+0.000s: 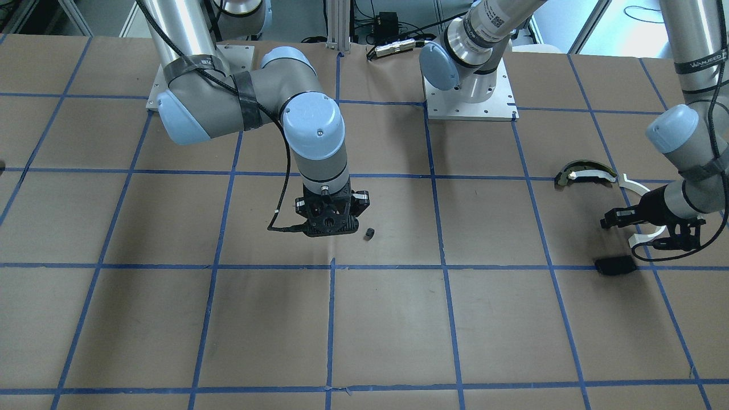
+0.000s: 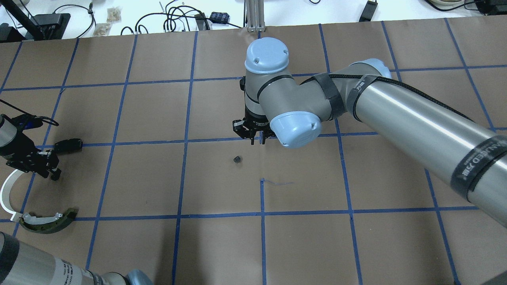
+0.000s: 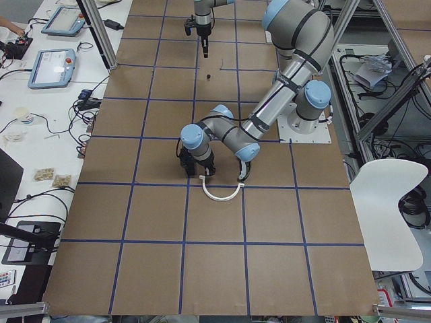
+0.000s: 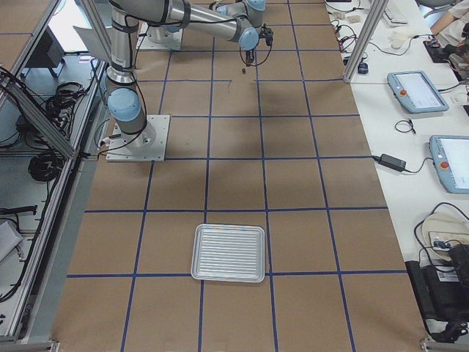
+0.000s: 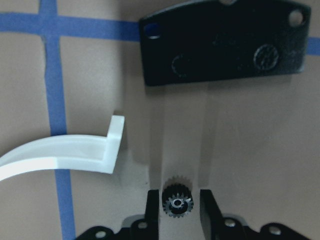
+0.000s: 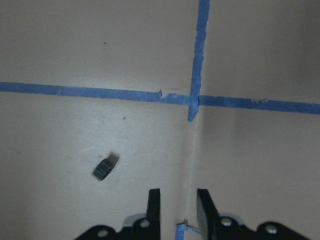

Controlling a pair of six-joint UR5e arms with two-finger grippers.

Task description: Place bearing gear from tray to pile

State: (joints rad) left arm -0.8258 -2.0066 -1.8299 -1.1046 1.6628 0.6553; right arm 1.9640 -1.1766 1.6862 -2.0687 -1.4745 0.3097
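My left gripper (image 5: pixel 179 196) hangs over the pile. A small black bearing gear (image 5: pixel 176 204) sits between its fingers, hub facing the camera, with a thin gap to the right finger, so the gripper looks slightly open. The pile holds a white half-ring arc (image 5: pixel 65 155), a flat black plate (image 5: pixel 225 42) and a curved dark metallic piece (image 1: pixel 584 172). My right gripper (image 6: pixel 178 197) is narrowly open and empty at mid-table. A second small black gear (image 6: pixel 105 168) lies on the paper just beside it, also in the front view (image 1: pixel 369 233).
The silver ribbed tray (image 4: pixel 228 253) lies far off toward the table's right end and looks empty. Brown paper with a blue tape grid covers the table. Both arm bases (image 1: pixel 470 97) stand at the robot's side of the table.
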